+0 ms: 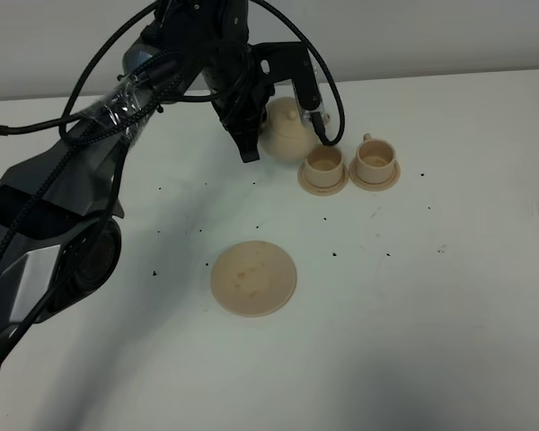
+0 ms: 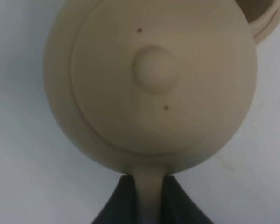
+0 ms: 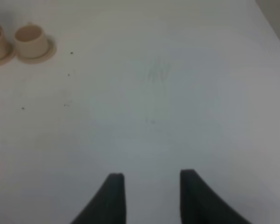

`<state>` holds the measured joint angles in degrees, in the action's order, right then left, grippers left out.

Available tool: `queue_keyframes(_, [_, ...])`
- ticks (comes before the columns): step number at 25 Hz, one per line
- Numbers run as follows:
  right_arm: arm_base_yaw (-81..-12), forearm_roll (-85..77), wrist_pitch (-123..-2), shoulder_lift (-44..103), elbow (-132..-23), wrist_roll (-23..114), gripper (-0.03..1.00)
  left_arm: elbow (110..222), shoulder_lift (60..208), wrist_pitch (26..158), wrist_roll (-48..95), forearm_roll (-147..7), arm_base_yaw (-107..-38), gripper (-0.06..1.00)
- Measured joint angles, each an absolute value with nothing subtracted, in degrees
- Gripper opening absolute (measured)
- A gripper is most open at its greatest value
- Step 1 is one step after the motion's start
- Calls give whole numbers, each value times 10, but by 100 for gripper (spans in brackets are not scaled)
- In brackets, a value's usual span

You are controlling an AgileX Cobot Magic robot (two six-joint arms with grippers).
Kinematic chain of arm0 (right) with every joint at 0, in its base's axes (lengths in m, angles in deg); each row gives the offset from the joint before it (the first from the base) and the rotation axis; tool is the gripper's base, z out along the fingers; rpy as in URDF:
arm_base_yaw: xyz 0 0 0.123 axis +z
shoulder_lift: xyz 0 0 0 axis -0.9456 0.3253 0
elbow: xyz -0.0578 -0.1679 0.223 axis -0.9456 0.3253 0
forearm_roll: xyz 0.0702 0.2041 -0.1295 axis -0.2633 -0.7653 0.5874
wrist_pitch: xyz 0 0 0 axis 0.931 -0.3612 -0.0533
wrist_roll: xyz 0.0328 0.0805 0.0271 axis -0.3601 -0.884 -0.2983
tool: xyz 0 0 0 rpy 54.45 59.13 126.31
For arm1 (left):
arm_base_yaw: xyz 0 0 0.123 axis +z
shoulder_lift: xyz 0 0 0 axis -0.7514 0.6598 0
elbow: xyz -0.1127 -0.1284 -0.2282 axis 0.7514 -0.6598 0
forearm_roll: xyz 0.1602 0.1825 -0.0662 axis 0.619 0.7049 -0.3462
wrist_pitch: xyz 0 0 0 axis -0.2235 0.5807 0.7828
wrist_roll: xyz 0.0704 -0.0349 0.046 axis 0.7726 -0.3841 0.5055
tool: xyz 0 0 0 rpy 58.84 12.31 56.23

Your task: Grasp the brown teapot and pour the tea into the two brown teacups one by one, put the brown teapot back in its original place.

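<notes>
**Item 1. Left gripper** (image 2: 149, 207): clenched on the teapot's handle (image 2: 149, 184), one jaw on each side of the loop. This is the arm I am working with, and the only one at the pot.

**Item 2. Teapot** (image 1: 286, 135): directly ahead of the jaws, handle nearest them and body beyond. The lid (image 2: 126, 107) and knob (image 2: 155, 68) face the wrist camera. I cannot see the spout and judge it to be on the side away from the handle. In the high view the pot's long axis, handle to spout, seems to run from about 9 o'clock to 3 o'clock. I cannot tell whether the base touches the table (image 1: 449, 323).

**Item 3. Near cup** (image 1: 324, 162): just beside the teapot at its 4 o'clock, so the pour should need a shift or turn of the pot as well as a tip. The risk I see is the pot's belly nudging the cup.

**Item 4. Far cup** (image 1: 375, 158): at 3 o'clock of the near cup. Their small saucers (image 1: 323, 186) are touching or nearly so.

**Item 5. Big saucer** (image 1: 253, 277): bare, well apart from the teapot at its 6 to 7 o'clock. It is the return spot.

**Item 6. Right gripper** (image 3: 151, 179): released, nothing between the jaws, over bare table well away from the cups.

**Item 7. Specks** (image 1: 154, 270): dark bits scattered on the table.
</notes>
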<state>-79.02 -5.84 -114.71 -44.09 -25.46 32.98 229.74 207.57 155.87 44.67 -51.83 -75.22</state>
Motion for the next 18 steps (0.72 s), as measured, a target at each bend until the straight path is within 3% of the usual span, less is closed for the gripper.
queue_keyframes(18, [-790,-58,-1147,-441,-255,330,31,2309,2070,1544,506,-480,-751,15])
